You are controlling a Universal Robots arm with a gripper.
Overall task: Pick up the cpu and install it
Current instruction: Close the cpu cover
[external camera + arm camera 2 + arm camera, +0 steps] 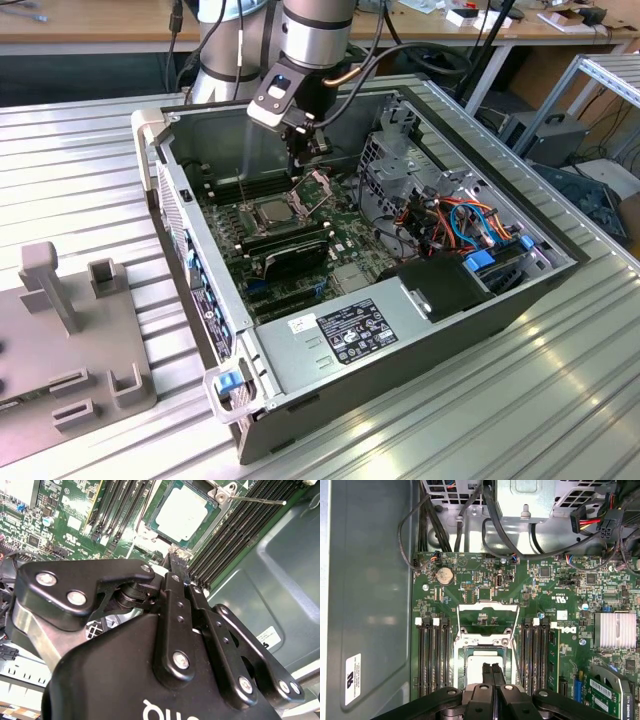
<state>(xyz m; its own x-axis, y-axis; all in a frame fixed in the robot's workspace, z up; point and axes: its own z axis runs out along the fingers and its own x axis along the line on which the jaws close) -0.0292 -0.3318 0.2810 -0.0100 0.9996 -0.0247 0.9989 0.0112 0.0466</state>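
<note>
Cpu (475,669) sits flat in socket (460,644) on board (480,580), grey metal top up. Plate (488,614) is swung open off one side and lever (252,500) is raised clear. Gripper (492,666) hangs right over it, fingers pressed together with nothing between them. From the tips, cpu lies straight below. In the first wrist view the tips overlap one edge of it, and in the second wrist view gripper (178,558) points at the rim of cpu (184,511). Not touching: tips are apart from cpu. The exterior view has gripper (302,165) above cpu (274,210), inside case (400,330). Cpu is square, so it has no real long axis. Its edges run parallel to the slots (432,660) flanking socket on both sides, and the finger pair sits across those slots. Judgement: chip looks already seated, plate not yet shut.
</note>
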